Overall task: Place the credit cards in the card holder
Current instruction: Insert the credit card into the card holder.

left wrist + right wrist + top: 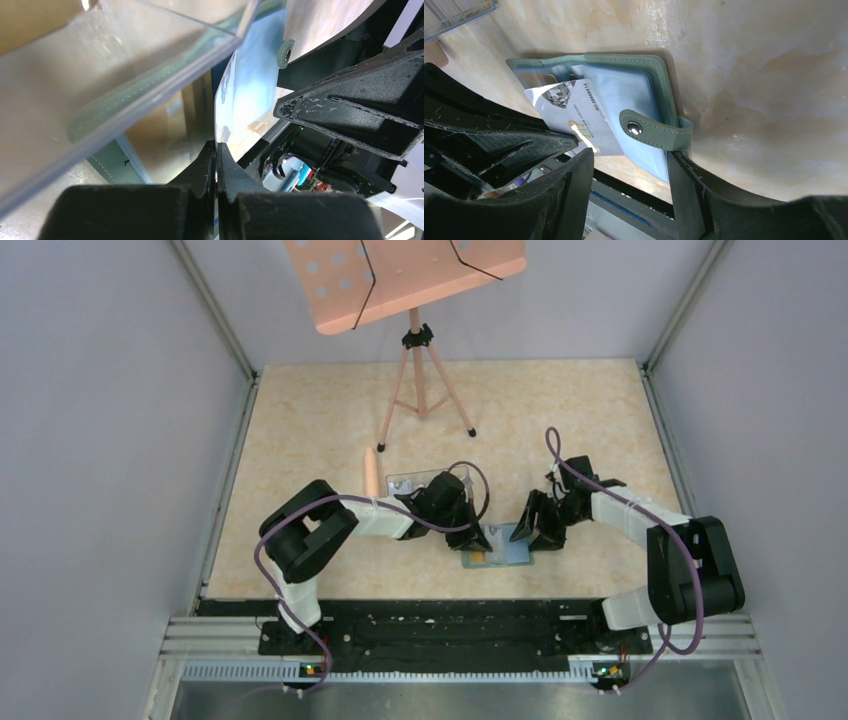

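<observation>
Card holder (663,85) open flat, left claw (216,148) pinching card (569,107) edge, right claw (630,159) spread

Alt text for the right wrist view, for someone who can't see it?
The left gripper holds a white-grey credit card slanted over the pale blue sleeves of the open green card holder, which lies flat on the beige table, its snap strap folded across. The right gripper, open, frames the foreground.

**Finishes on the table**

I read the card holder (664,90) as matt, stitched leatherette with glossy plastic sleeves (624,90) and a shiny metal snap stud (634,128). The credit card (574,116) is glossy plastic, my right pincer (629,159) scuffed matt black plastic, the table (749,60) smooth with a faint sheen.
</observation>
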